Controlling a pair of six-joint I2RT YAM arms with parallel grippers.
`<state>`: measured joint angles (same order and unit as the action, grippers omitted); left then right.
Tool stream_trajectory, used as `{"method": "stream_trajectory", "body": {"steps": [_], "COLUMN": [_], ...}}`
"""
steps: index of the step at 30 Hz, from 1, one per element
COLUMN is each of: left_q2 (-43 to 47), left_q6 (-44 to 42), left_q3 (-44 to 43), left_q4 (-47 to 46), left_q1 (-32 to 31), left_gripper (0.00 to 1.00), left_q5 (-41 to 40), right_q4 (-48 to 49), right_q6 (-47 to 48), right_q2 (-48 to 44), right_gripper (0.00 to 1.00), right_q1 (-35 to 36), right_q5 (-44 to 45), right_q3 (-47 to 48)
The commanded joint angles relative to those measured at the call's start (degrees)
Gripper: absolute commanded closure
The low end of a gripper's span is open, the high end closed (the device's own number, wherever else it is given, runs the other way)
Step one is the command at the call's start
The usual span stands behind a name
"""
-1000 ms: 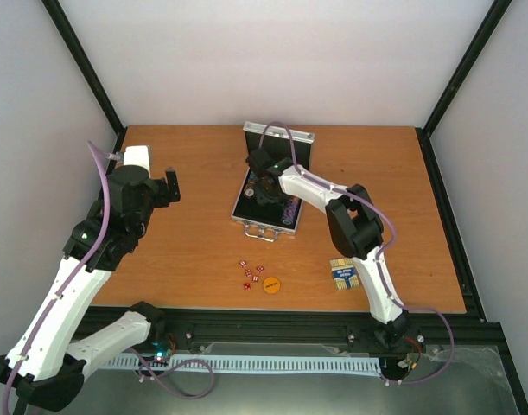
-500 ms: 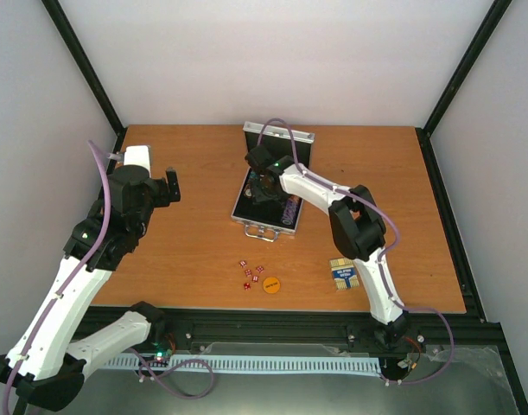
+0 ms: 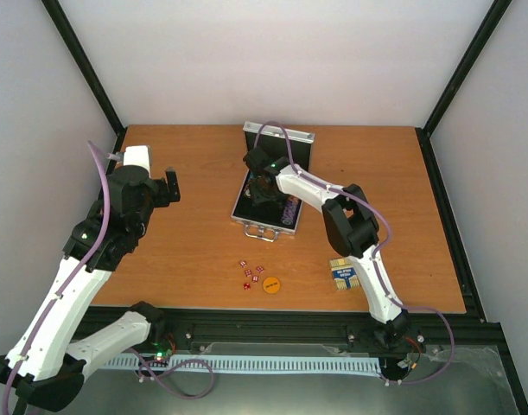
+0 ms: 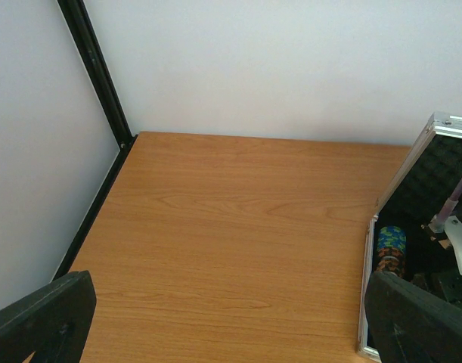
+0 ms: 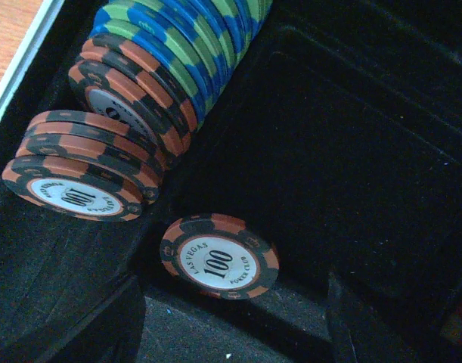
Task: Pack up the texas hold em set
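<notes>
The silver case (image 3: pixel 244 210) lies open at the table's middle, its lid (image 3: pixel 281 138) up at the back. My right gripper (image 3: pixel 265 187) is down inside it, open. In the right wrist view its fingers (image 5: pixel 79 325) stand apart over the black lining, with a loose orange-black "100" chip (image 5: pixel 218 257) lying between them. A row of blue-green and orange-black chips (image 5: pixel 170 60) fills the slot at the left. Red dice (image 3: pixel 251 271), the orange disc (image 3: pixel 271 284) and the card deck (image 3: pixel 344 273) lie on the table in front. My left gripper (image 3: pixel 166 186) is open and empty, above the table's left.
The left wrist view shows bare wood between the left fingers (image 4: pixel 41 318), the case rim (image 4: pixel 364 302) and chips (image 4: pixel 391 248) at the right. Black frame posts (image 3: pixel 91 78) and white walls close in the table. The right arm (image 3: pixel 346 216) stretches over the case's right side.
The right arm's elbow has shifted slightly left while its gripper stays inside the case. The left arm has not moved.
</notes>
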<state>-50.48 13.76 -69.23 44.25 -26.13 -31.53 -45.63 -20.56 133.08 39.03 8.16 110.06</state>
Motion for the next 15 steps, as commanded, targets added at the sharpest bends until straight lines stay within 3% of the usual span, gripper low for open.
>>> {"method": "stream_trajectory", "body": {"steps": [1,5,15], "left_q2": [0.03,-0.1,-0.74], "left_q6": [0.39,0.21,0.04], "left_q3": [-0.71,-0.9,-1.34], "left_q4": [0.56,0.66,0.81], "left_q1": [0.2,0.2,0.2], "left_gripper": [0.0,0.0,0.0], "left_q5": [-0.63,-0.75,-1.13], "right_q4": [0.16,0.43,1.54], "right_q6": [0.83,1.06,1.5], "right_q2": [2.28,3.34,4.2], "right_gripper": [0.34,0.37,0.68], "right_q1": [-0.61,-0.87,-1.74], "right_q5": [1.98,2.8,2.74], "right_q3": [0.93,0.91,-1.02]}}
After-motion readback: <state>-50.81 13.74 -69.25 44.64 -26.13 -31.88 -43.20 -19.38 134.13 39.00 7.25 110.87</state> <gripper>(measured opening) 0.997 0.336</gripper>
